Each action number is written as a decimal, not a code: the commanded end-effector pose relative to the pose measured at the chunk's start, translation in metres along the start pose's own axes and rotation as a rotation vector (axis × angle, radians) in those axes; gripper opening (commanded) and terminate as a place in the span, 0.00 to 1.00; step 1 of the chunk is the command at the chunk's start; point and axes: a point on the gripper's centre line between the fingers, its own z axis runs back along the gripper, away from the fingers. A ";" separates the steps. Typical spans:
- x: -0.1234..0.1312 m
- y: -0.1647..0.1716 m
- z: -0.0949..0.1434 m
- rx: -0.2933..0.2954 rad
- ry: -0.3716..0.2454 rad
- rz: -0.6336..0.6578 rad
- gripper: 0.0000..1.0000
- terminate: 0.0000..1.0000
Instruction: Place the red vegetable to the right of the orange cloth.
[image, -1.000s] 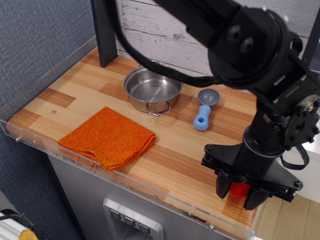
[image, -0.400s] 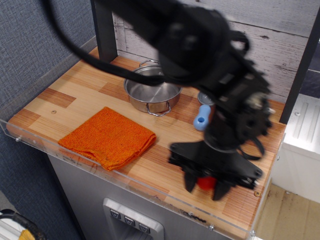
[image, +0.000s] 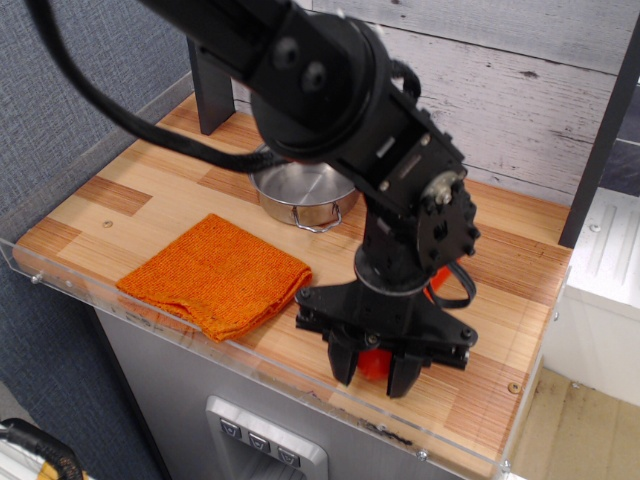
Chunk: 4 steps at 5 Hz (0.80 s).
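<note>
**Arm slid left with the red thing, now parked just right of the cloth**

So compared with a second ago the gripper (image: 377, 368) has travelled a good way left along the front edge of the table (image: 120, 195). It was over by the right front corner, now it's sitting just beside the right corner of the orange cloth (image: 216, 273). The red vegetable (image: 372, 364) came along for the ride: a bit of red pokes out between the two black fingers, so I'd call it clamped on the veg, low over the wood. My read is that this is about the drop-off spot, and what's left is letting go and backing off.

What you can't see: most of the vegetable is buried inside the fingers, so no clue how it's lying or whether it's actually touching the table yet. Further back, the arm covers the back part of the steel pot (image: 295, 193). The blue scoop that was visible earlier is totally behind the arm now. There's a little orange-red patch by the wrist cable too, can't tell what it is.
</note>
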 end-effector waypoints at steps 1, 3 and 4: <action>-0.002 0.007 0.010 -0.041 0.015 0.001 1.00 0.00; 0.017 0.015 0.089 -0.057 -0.120 -0.051 1.00 0.00; 0.017 0.031 0.131 -0.044 -0.177 -0.057 1.00 0.00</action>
